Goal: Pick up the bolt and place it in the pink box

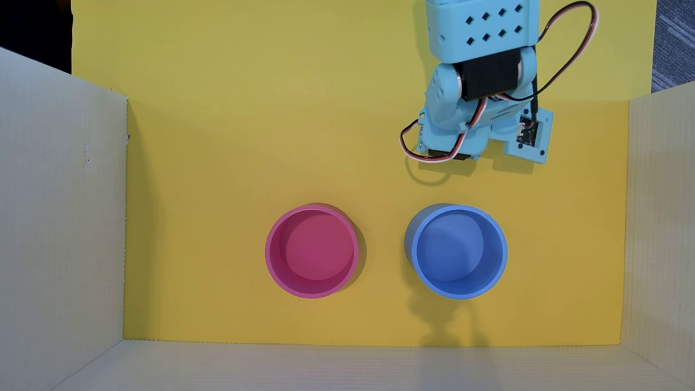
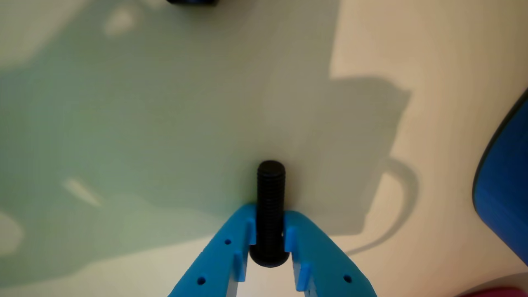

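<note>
While the pincer (image 2: 270, 239) clamps it, the bolt (image 2: 270, 206) juts out beyond its fingertips.

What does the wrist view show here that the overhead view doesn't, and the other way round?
Only the wrist view shows the bolt, clamped between the jaws of the gripper, its threaded end pointing away from them. Only the overhead view shows the whole pink box, empty, the arm's body and the white walls. Both show the blue container and the arm's shadow on the floor.
</note>
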`<move>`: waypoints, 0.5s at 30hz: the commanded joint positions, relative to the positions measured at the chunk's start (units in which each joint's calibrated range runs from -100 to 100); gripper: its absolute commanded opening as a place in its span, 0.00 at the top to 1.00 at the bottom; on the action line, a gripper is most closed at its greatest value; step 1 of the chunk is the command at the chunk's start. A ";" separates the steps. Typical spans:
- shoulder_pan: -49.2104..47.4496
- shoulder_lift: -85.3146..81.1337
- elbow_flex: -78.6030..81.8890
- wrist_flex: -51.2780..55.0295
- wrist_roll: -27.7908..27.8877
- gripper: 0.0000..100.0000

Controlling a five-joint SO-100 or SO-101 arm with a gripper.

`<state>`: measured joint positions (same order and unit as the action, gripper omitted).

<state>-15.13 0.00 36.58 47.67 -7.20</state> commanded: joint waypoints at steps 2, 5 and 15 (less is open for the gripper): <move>-0.10 0.00 -1.52 0.00 0.35 0.99; 1.88 -1.77 -3.79 0.25 1.50 0.99; 14.91 -18.18 -15.91 7.20 4.94 0.99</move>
<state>-3.17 -14.07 26.13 53.40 -3.44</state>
